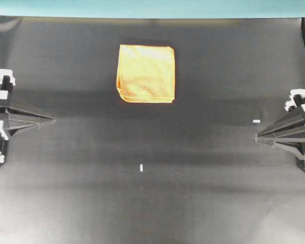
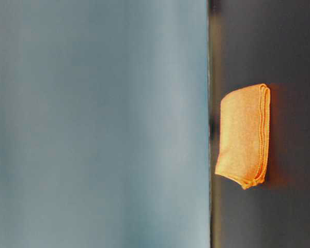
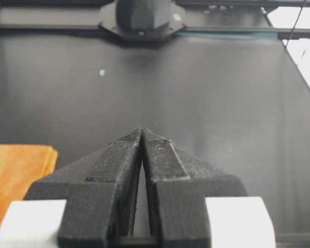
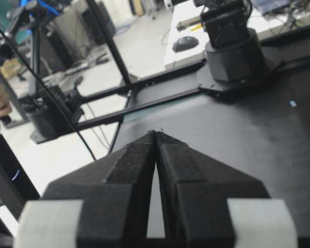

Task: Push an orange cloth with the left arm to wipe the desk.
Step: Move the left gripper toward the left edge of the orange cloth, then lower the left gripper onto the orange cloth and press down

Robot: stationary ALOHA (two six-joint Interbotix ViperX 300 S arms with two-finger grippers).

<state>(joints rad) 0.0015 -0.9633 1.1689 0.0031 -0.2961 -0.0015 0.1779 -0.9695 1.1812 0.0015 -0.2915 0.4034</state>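
Observation:
The orange cloth (image 1: 146,73) lies folded flat on the black desk (image 1: 152,193), toward the far middle. It also shows in the table-level view (image 2: 244,135) and at the left edge of the left wrist view (image 3: 15,178). My left gripper (image 1: 54,120) rests at the left edge of the overhead view, shut and empty, tips together (image 3: 141,130), well short of the cloth. My right gripper (image 1: 256,137) rests at the right edge, shut and empty, tips meeting (image 4: 156,132).
A teal strip (image 1: 152,9) runs along the desk's far edge. Small white tape marks sit near the middle (image 1: 141,168) and near the right gripper (image 1: 256,121). The opposite arm's base (image 3: 142,18) stands across the desk.

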